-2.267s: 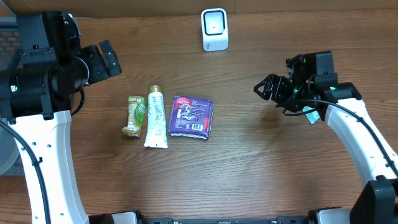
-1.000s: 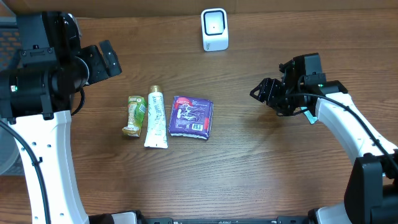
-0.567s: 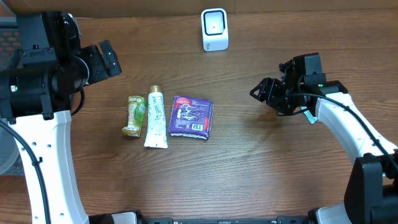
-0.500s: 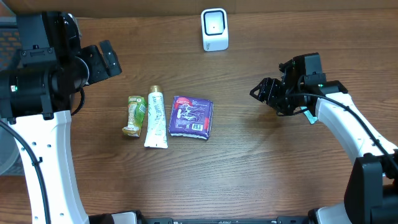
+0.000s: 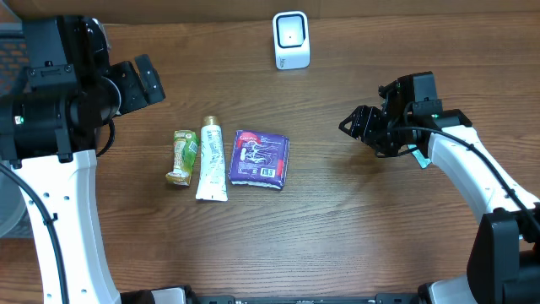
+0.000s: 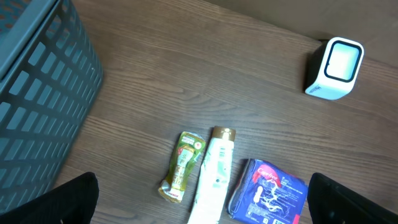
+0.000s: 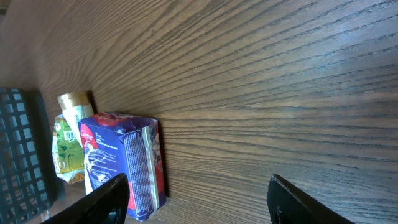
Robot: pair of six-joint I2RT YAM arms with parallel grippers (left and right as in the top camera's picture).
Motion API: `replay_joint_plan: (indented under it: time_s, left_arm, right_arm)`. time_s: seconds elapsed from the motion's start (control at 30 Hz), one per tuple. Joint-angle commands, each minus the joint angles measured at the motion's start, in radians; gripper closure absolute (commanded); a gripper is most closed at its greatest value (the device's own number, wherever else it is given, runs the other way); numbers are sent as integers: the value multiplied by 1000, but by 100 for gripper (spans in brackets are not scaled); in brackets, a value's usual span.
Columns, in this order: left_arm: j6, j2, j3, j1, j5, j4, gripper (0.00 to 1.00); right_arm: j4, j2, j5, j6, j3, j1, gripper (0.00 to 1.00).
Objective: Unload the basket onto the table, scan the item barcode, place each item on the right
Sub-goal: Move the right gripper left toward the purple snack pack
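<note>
While wrist views crop fingertips [image 6: 69,202], left end effector [image 6: 202,200], right end effector [image 7: 199,196] spread, empty; tube [image 7: 75,101] half-hidden.

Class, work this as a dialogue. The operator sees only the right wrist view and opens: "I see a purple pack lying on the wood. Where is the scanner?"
Observer: The white scanner stands at the far edge of the table, beyond the purple pack and apart from it.
Operator: Is the left gripper busy?
Observer: No. The left gripper is open and empty, above the table to the left of the items.
Operator: What lies beside the pack?
Observer: A white tube, its cap toward the far edge. You see only the cap.
</note>
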State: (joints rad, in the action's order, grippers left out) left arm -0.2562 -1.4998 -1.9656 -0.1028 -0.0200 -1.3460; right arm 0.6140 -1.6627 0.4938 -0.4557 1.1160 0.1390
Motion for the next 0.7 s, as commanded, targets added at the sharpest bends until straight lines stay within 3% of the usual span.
replay_joint_plan:
  time_s: [0.0,0.27,0.67]
  left_arm:
    - [-10,6,-7,-2,-6,3,1]
    - [-10,6,-7,-2,-6,3,0]
    - [-10,6,-7,-2,-6,3,1]
  right_arm:
    - [-7,0,5,8,-5,4,28]
    - [-37,0,5,8,-5,4,28]
    - [-148,-39,10,18,-5,82,16]
